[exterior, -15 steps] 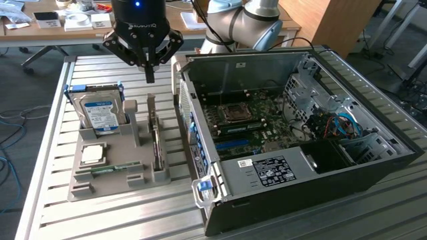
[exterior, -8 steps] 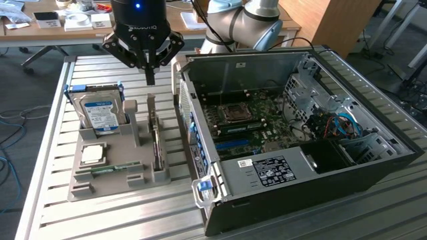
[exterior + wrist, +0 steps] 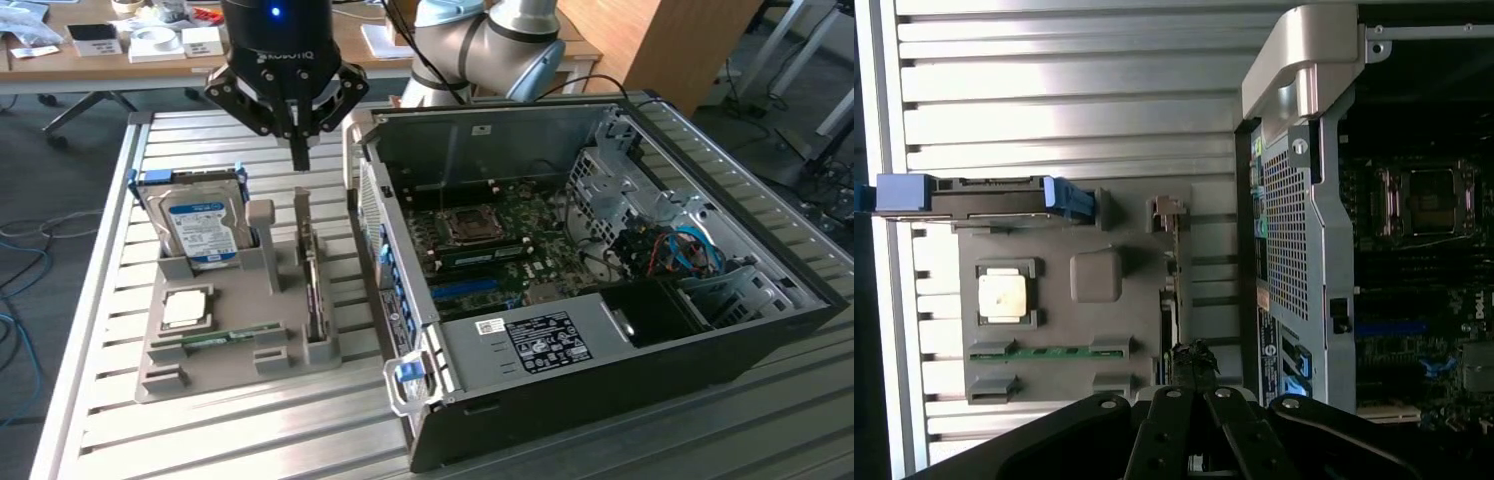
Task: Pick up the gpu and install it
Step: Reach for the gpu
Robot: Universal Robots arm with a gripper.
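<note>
Exterior view: closed pincer (image 3: 300, 160) above gpu (image 3: 311, 280)

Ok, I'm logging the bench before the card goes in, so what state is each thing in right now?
gripper: shut, empty, hovering above the gpu.
gpu: standing on edge in the grey holder, not gripped.
hard drive: upright in its holder slot.
processor chip: lying flat in its recess.
RAM stick: lying along its slot.
computer case: side open, motherboard exposed.
</note>
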